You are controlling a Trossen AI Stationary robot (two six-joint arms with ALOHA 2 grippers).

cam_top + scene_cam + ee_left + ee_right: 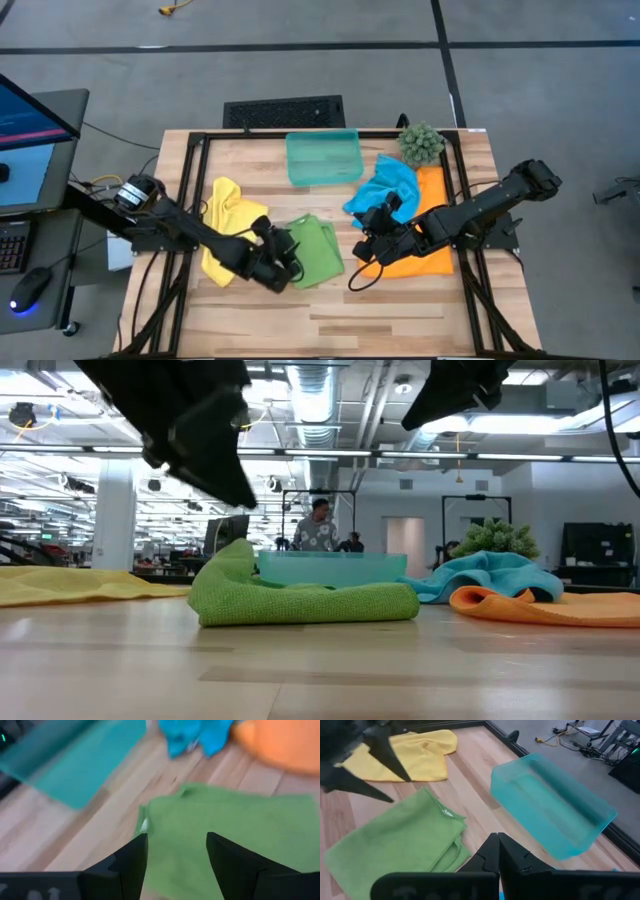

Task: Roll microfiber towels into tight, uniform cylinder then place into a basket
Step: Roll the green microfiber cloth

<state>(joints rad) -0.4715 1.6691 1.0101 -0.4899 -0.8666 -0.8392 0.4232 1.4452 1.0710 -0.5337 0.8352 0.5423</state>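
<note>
- Hovering just above the folded green towel (318, 250), our left gripper (176, 851) has its fingers spread and holds nothing.
- We keep our right gripper (498, 851) pressed together and empty, over the orange towel (425, 245), beside the blue towel (385, 185).
- Beyond both grippers sits the basket (322, 158); the yellow towel (228, 225) lies under our left arm.

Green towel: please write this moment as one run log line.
green towel: folded, on table | left end effector: open, above it | right end effector: shut, empty | basket: empty
</note>
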